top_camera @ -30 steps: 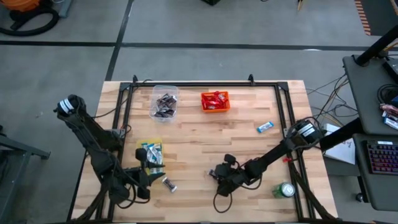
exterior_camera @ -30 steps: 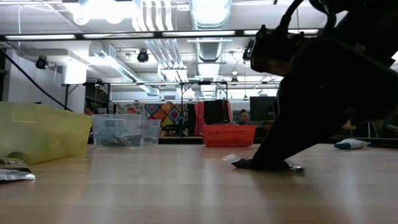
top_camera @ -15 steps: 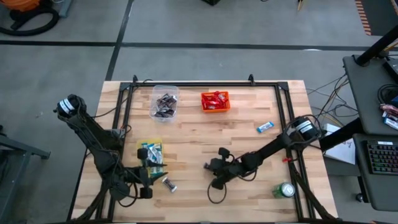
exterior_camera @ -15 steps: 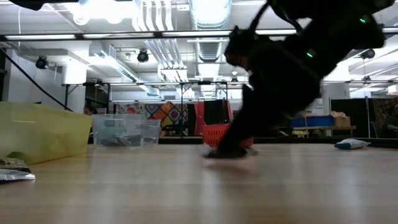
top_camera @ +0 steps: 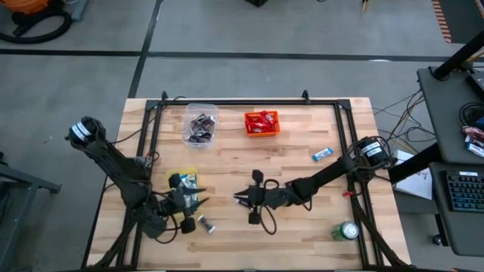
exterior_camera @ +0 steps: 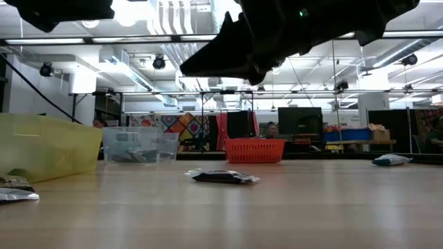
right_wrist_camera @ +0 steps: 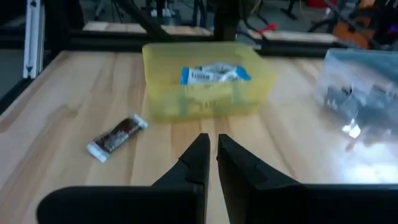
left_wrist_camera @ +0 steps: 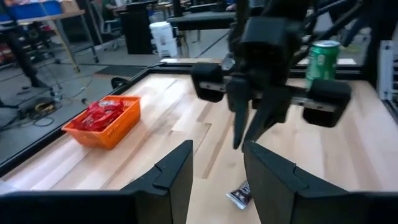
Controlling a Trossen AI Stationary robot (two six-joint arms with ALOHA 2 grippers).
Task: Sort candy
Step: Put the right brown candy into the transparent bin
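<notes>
With its fingers nearly together and empty above the worktop, the right tool should spread wide before descending squarely over the dark candy, while the left tool waits, fingers apart

The table is pale wood planking, smooth with a soft sheen, edged by a black metal frame. The yellow bin is translucent plastic, the clear bin glassy plastic, the orange bin a matt latticed plastic. Candy wrappers are crinkled glossy film, dark with silvery ends. The can is shiny green metal. Both arms' fingers look like matt black plastic.
</notes>
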